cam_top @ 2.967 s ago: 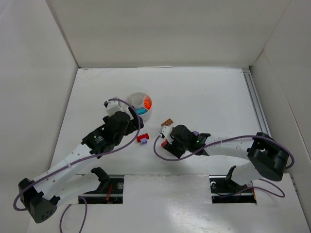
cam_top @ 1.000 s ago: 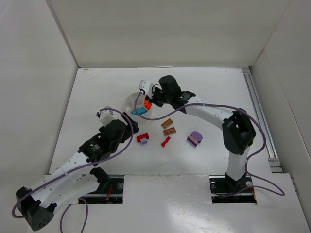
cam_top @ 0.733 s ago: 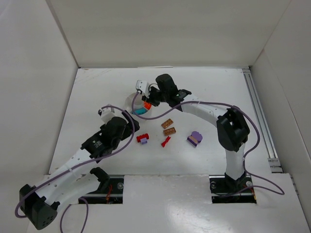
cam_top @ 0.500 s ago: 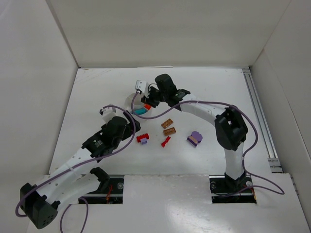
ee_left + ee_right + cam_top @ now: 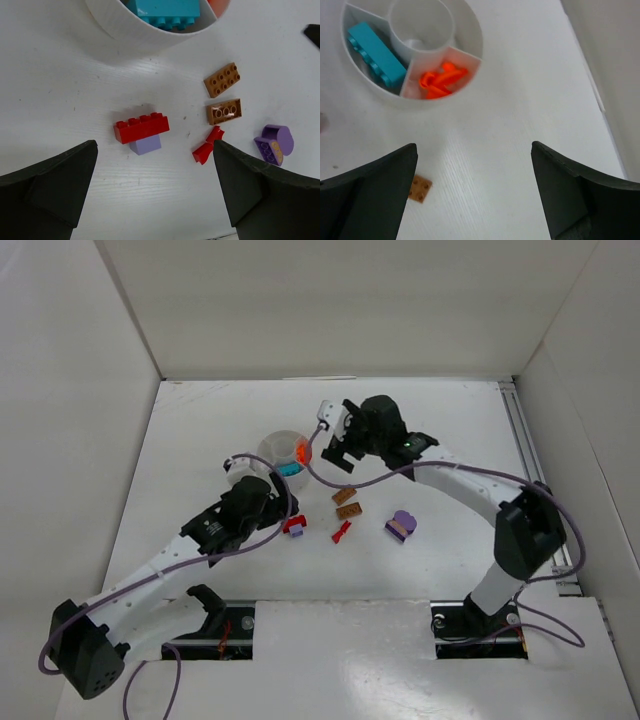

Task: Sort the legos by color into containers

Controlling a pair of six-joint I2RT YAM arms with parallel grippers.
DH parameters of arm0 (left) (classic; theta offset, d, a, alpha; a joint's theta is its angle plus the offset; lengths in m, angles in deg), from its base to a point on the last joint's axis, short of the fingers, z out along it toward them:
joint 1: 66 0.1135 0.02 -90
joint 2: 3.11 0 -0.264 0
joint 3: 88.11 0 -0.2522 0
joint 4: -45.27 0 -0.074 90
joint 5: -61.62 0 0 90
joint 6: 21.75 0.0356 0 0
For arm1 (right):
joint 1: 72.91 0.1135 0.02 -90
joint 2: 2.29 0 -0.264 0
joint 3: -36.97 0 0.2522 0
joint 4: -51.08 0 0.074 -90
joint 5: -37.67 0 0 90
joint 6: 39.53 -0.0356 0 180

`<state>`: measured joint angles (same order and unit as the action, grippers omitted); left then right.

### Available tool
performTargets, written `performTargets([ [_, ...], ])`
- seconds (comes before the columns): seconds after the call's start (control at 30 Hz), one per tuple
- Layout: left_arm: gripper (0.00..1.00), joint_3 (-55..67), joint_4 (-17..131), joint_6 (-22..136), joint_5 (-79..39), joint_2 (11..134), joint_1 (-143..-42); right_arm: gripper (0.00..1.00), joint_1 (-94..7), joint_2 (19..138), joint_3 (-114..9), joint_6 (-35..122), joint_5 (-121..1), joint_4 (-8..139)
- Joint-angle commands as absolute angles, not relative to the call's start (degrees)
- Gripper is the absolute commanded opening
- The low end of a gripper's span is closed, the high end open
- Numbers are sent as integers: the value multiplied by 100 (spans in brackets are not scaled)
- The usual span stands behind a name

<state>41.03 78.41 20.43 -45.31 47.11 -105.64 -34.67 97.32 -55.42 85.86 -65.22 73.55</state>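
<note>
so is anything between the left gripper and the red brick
Nothing visible does: the red brick sits in plain view right under the open left gripper, and the tan bricks lie apart, off to one side.

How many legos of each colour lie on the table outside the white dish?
Red: 2, the red brick and the small red piece
Tan: 2, the studs-up tan plate and the flipped tan plate
Purple: 2, the lilac block against the red brick and the purple rounded piece
Total: 6
</note>
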Motion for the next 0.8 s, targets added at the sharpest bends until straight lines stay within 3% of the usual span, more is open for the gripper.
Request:
performTargets([
  [0.0, 100, 3850, 7486, 2578, -4158, 4874, -10546, 100, -3853, 8740, -4976, 8264, -6025, 7257],
  [0.23, 100, 3367, 6739, 3430, -3955, 5901, -11696, 100, -4880, 7024, -3147, 7903, -5821, 7257],
  [0.3, 93, 3034, 6537, 4000, -4077, 6542, -12012, 100, -5250, 6522, -2743, 7903, -5988, 7318],
  [0.43, 88, 2234, 6491, 4791, -4384, 7737, -12066, 100, -5699, 5977, -2469, 8008, -6400, 7634],
  [0.77, 85, 995, 5868, 6762, -4271, 9769, -12067, 100, -6456, 5589, -2240, 8281, -7016, 7881],
])
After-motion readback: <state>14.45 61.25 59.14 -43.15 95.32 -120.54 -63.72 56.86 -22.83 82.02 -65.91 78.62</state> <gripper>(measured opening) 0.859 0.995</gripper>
